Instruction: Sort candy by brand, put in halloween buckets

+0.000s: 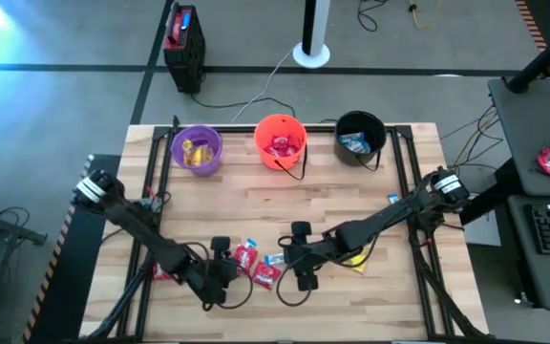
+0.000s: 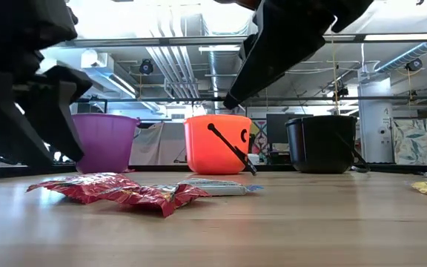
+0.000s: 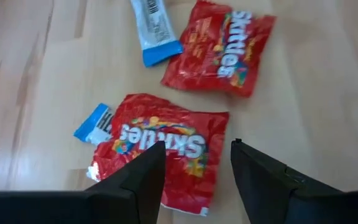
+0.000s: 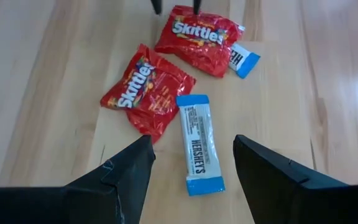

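Red Skittles packets [image 3: 166, 152] are lying mid-table beside a blue-and-white Hershey's bar [image 4: 201, 142], well short of the buckets [image 1: 280, 141]. Left gripper [image 3: 194, 180] and right gripper [image 4: 191, 165] are hovering, jaws apart, nothing held. Wrappers are looking light, crinkly, slippery; pinching across the middle seems best.

Table [image 1: 351, 306] is pale wood planks, smooth with a soft satin sheen and visible grain. The red Skittles packs [image 4: 148, 90] are glossy crinkled film that catches the light, and the Hershey's bar [image 4: 201, 142] has a smoother blue-and-white wrapper. The buckets [image 2: 217, 143] look like smooth plastic, slightly shiny. Gripper fingers [image 3: 138, 186] are matt black, plastic by the look.
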You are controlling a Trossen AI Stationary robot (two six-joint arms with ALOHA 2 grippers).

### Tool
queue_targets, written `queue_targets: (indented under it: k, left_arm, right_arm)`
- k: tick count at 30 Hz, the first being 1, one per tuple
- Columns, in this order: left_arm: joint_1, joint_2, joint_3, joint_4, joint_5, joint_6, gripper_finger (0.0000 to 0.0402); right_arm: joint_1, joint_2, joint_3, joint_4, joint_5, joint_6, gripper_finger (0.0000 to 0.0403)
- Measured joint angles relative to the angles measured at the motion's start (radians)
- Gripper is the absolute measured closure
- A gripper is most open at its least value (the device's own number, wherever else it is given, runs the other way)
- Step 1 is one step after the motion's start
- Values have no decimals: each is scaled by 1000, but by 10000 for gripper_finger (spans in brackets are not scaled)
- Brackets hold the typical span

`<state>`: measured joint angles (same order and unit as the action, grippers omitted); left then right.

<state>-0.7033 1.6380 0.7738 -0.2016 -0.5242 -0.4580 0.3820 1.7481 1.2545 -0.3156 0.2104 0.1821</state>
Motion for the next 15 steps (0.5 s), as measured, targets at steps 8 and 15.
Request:
queue_targets:
  k: [8, 15]
  left_arm:
    - [13, 66, -3, -10, -36, -46, 235]
    - [14, 101, -2, -7, -58, -80, 250]
  right_arm:
    - [-2, 0, 0, 7, 0, -26, 188]
    - [-3, -1, 0, 7, 1, -30, 188]
